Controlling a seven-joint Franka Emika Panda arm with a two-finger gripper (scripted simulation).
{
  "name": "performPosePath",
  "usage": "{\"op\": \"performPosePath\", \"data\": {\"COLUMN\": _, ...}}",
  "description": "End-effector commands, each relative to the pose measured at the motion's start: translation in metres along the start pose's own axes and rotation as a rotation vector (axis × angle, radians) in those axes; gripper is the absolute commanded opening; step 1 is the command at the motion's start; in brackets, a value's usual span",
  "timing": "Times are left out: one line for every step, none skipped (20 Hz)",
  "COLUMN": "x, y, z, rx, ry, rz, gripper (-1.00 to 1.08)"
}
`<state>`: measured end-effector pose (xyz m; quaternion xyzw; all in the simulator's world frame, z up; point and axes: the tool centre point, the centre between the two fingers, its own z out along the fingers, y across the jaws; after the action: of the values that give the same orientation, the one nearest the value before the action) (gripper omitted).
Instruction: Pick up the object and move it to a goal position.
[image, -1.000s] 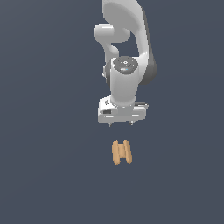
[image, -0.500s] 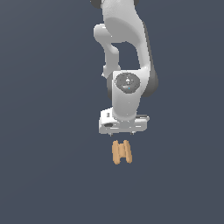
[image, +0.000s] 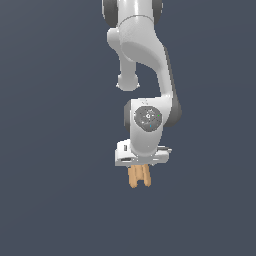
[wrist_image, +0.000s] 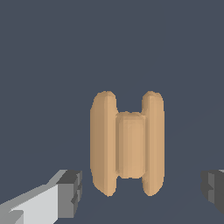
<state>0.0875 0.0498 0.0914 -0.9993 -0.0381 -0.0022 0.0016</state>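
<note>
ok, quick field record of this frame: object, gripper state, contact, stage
object: orange-tan block, two long rounded ridges joined by a shorter middle ridge, lying on the dark surface
gripper: gripper open, one finger on each side of the block, seen in the wrist view
contact: none visible; gaps show between both pads and the ridges
exterior view: gripper body directly over the block, covering its upper part
stage: positioned to grasp, not yet closed; block not lifted
goal marker: none visible

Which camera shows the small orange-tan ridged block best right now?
The wrist view: the small orange-tan ridged block shows whole, two ridges flanking a shorter middle. In the exterior view the white gripper hides its upper part.
</note>
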Motion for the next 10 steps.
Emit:
{"op": "performPosePath", "data": {"x": 0.0055, "y": -0.0002, "z": 0.007, "rx": -0.001, "ry": -0.002, "rz": 0.0, "gripper": 1.0}}
{"op": "performPosePath", "data": {"x": 0.007, "y": -0.0003, "z": 0.0092, "rx": -0.002, "ry": -0.002, "rz": 0.0, "gripper": 1.0}}
{"op": "performPosePath", "data": {"x": 0.0083, "y": -0.0003, "z": 0.011, "rx": -0.002, "ry": -0.003, "rz": 0.0, "gripper": 1.0}}
{"op": "performPosePath", "data": {"x": 0.0093, "y": -0.0004, "z": 0.0127, "rx": -0.002, "ry": -0.003, "rz": 0.0, "gripper": 1.0}}
{"op": "performPosePath", "data": {"x": 0.0102, "y": -0.0004, "z": 0.0141, "rx": -0.003, "ry": -0.004, "rz": 0.0, "gripper": 1.0}}
{"op": "performPosePath", "data": {"x": 0.0108, "y": -0.0004, "z": 0.0149, "rx": -0.003, "ry": -0.004, "rz": 0.0, "gripper": 1.0}}
{"op": "performPosePath", "data": {"x": 0.0113, "y": -0.0005, "z": 0.0158, "rx": -0.003, "ry": -0.004, "rz": 0.0, "gripper": 1.0}}
{"op": "performPosePath", "data": {"x": 0.0116, "y": -0.0005, "z": 0.0162, "rx": -0.003, "ry": -0.004, "rz": 0.0, "gripper": 1.0}}
{"op": "performPosePath", "data": {"x": 0.0117, "y": -0.0005, "z": 0.0163, "rx": -0.003, "ry": -0.004, "rz": 0.0, "gripper": 1.0}}
{"op": "performPosePath", "data": {"x": 0.0108, "y": -0.0005, "z": 0.0161, "rx": -0.003, "ry": -0.005, "rz": 0.0, "gripper": 1.0}}
